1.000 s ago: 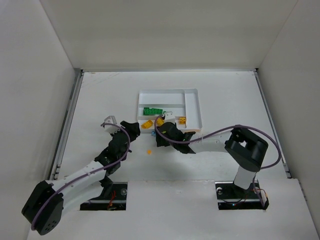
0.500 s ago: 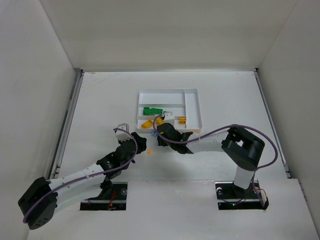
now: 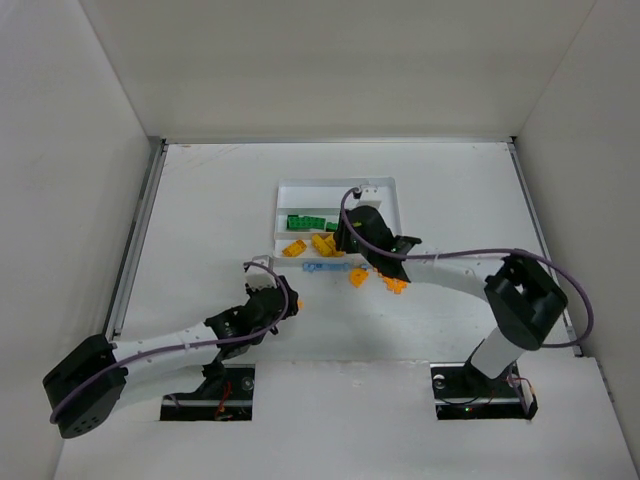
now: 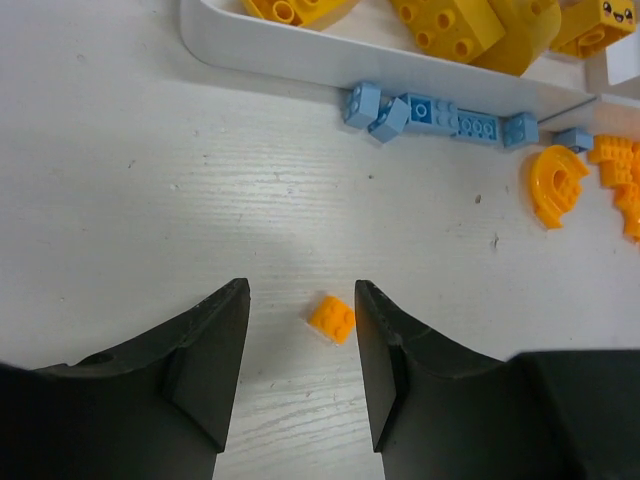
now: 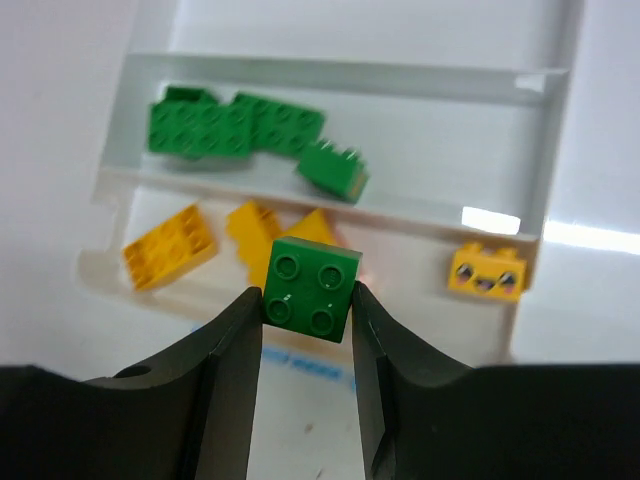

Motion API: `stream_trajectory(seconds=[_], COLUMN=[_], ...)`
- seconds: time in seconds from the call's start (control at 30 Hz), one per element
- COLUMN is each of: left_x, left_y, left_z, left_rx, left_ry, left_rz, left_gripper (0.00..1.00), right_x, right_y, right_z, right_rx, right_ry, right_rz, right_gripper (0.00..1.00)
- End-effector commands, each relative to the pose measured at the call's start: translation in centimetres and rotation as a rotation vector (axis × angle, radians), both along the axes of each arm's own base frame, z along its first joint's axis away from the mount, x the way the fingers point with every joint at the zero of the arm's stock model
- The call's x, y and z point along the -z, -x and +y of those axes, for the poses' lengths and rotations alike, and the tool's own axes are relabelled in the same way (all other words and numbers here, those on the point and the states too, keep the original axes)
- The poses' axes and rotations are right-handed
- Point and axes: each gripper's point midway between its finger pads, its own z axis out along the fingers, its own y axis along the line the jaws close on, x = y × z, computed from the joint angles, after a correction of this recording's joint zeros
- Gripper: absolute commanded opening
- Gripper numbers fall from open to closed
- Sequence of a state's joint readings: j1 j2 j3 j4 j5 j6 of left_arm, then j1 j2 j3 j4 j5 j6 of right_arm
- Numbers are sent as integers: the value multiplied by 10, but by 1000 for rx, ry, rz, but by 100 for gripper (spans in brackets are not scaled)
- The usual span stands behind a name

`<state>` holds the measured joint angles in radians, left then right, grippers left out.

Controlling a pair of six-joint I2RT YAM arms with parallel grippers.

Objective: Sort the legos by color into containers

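A small orange lego lies on the table between the fingertips of my open left gripper, nearer the right finger and touching neither. From above, that left gripper sits just left of the orange lego. My right gripper is shut on a green four-stud lego, held above the white tray. Green legos lie in the tray's middle section. Yellow legos and a yellow face brick lie in its near section.
Light blue legos line the table along the tray's near wall. Orange pieces lie to their right, in front of the tray. White walls enclose the table on three sides.
My right gripper has shut on the green lego and swung from the table in front of the tray to above it. The left gripper has moved nearer and rightward, arriving around the orange lego.
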<state>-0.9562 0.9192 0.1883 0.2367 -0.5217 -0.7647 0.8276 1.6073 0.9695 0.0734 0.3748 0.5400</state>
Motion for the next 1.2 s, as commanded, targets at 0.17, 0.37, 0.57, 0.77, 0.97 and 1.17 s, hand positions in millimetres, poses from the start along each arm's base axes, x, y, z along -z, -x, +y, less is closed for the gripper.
stream_trajectory(seconds=[0.17, 0.37, 0.57, 0.77, 0.97, 1.17], left_x=[-9, -6, -6, 0, 4, 5], left_y=[4, 5, 2, 1, -1, -1], left_z=[-13, -17, -15, -18, -22, -24], left_rx=[22, 31, 11, 19, 27, 32], left_ry=[-12, -39, -71, -102, -142, -168], left_rz=[-10, -2, -20, -7, -4, -5], left_gripper=[44, 45, 46, 46, 45, 40], right_x=[-2, 9, 1, -22, -16, -2], right_y=[-74, -87, -84, -61, -10, 35], right_z=[-3, -16, -16, -24, -21, -27], right_rx=[60, 97, 92, 81, 11, -12], right_ry=[2, 15, 15, -12, -18, -17], right_rz=[-42, -26, -47, -88, -74, -55], right_gripper=[27, 30, 54, 60, 38, 30])
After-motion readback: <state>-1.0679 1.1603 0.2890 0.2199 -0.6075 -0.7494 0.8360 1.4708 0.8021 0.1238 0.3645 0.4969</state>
